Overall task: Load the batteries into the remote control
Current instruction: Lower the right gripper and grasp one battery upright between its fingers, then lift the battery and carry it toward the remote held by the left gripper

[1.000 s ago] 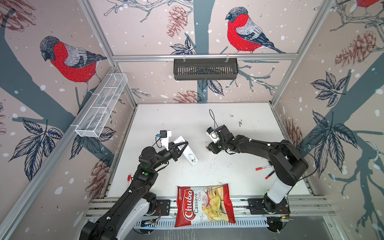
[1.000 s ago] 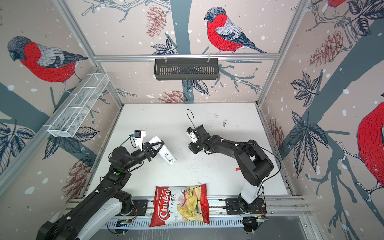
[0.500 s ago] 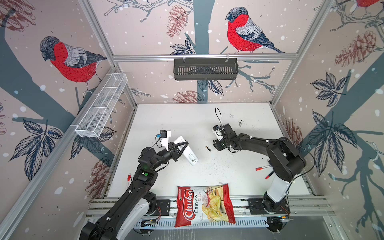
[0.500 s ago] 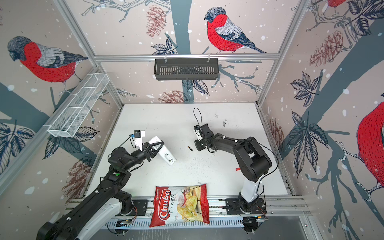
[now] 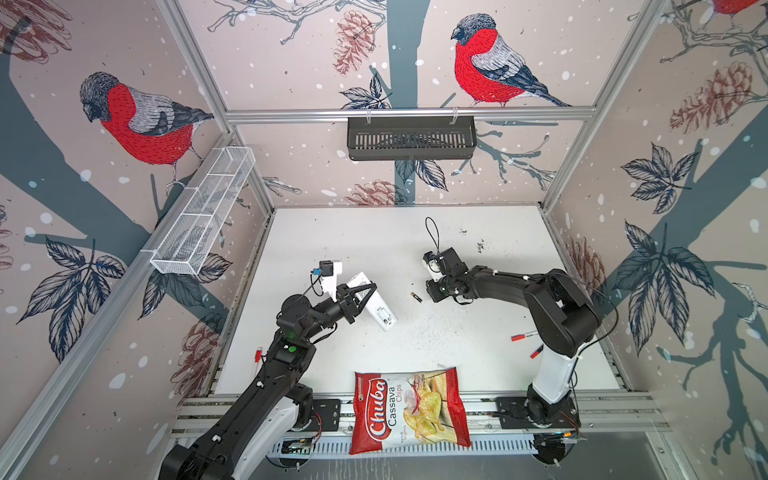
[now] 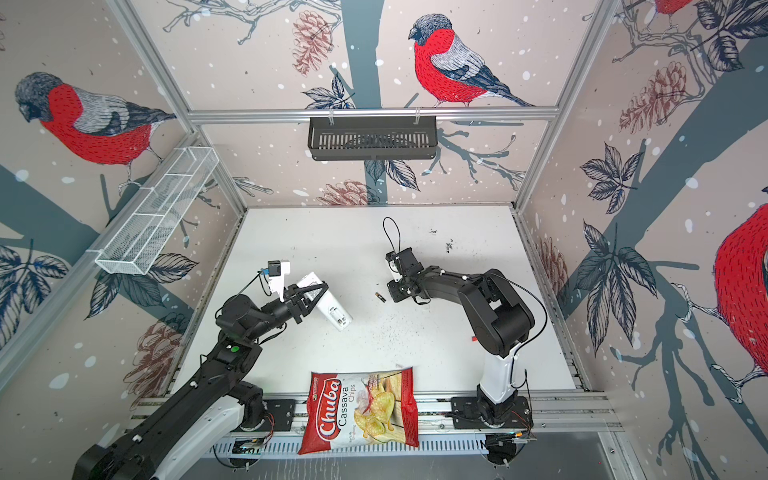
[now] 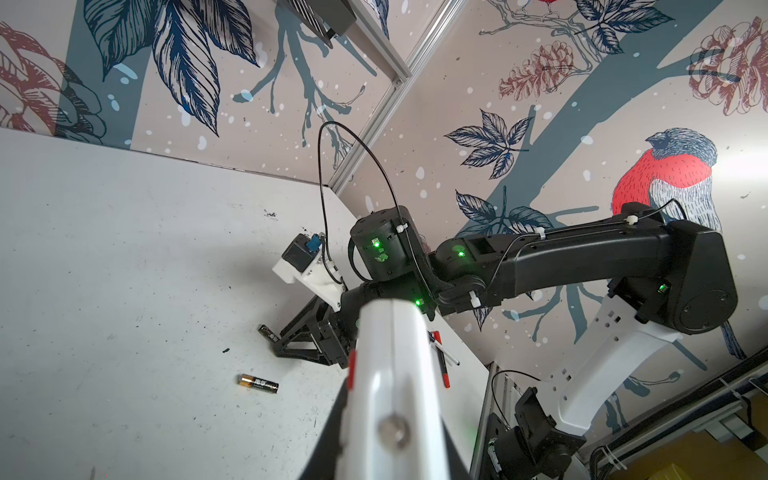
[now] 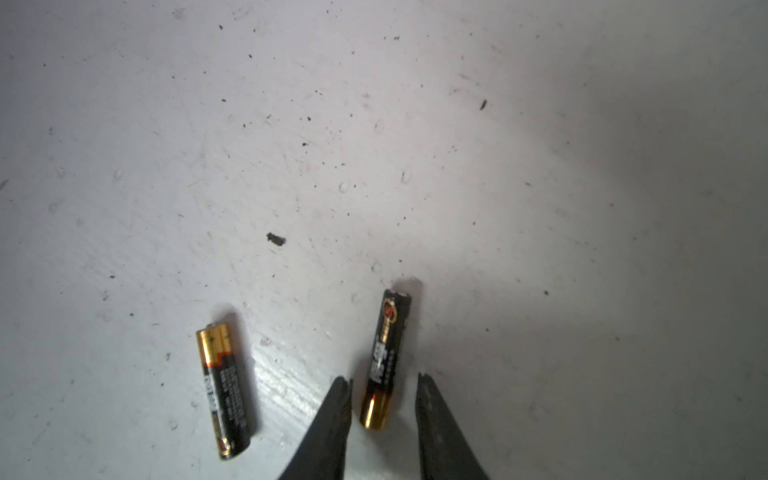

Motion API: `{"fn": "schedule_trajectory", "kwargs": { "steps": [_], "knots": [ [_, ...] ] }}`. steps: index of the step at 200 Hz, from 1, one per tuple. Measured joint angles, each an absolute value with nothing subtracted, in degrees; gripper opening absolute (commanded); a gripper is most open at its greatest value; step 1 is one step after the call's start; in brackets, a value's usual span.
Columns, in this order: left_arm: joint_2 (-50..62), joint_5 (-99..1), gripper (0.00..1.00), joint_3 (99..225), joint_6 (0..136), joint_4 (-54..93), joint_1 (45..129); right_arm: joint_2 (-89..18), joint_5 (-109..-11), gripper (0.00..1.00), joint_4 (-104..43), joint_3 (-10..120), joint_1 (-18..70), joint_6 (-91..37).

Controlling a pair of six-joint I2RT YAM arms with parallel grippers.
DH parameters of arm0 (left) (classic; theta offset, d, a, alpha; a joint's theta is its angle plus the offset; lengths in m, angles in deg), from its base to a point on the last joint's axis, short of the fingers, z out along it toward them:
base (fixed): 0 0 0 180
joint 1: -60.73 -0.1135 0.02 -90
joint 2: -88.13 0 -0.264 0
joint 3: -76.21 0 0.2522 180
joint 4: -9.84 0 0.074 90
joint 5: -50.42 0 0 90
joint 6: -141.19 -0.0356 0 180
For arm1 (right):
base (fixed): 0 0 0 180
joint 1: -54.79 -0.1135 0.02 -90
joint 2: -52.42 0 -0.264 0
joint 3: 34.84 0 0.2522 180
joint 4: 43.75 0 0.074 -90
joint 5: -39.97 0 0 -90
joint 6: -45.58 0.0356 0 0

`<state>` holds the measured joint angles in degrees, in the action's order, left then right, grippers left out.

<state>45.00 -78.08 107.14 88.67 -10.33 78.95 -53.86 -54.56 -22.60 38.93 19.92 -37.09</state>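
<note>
In a top view the left gripper [image 5: 360, 293] clamps the remote [image 5: 378, 309] left of the table's [image 5: 353, 232] middle. At its front edge, a bag [image 5: 409, 409] reads "Chuba Cassava Chips". Right wrist: right gripper [image 8: 384, 379] open astride a battery [image 8: 384, 353]; second battery [image 8: 224, 386] beside, print unreadable.

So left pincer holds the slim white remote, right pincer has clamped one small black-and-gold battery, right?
Not clamped: the right wrist view shows the right pincer open, straddling the small black-and-gold battery with gaps either side. The left pincer does hold the slim white remote.
</note>
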Motion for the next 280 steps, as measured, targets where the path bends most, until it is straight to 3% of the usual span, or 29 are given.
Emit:
{"fn": "schedule_trajectory", "kwargs": {
  "steps": [152, 220, 280],
  "knots": [
    [44.9, -76.9, 0.0, 107.1, 88.6, -9.9, 78.9, -52.4, -53.5, 0.11, -22.4, 37.8, 18.8, -39.0],
    [41.9, -76.8, 0.0, 107.2, 88.6, -9.1, 78.9, -38.9, -58.6, 0.11, -24.8, 30.9, 16.4, -41.9],
    [40.4, -73.8, 0.0, 107.3, 88.6, -6.4, 78.9, -24.6, -63.1, 0.11, -31.2, 23.6, 7.6, -42.9]
  ]
}}
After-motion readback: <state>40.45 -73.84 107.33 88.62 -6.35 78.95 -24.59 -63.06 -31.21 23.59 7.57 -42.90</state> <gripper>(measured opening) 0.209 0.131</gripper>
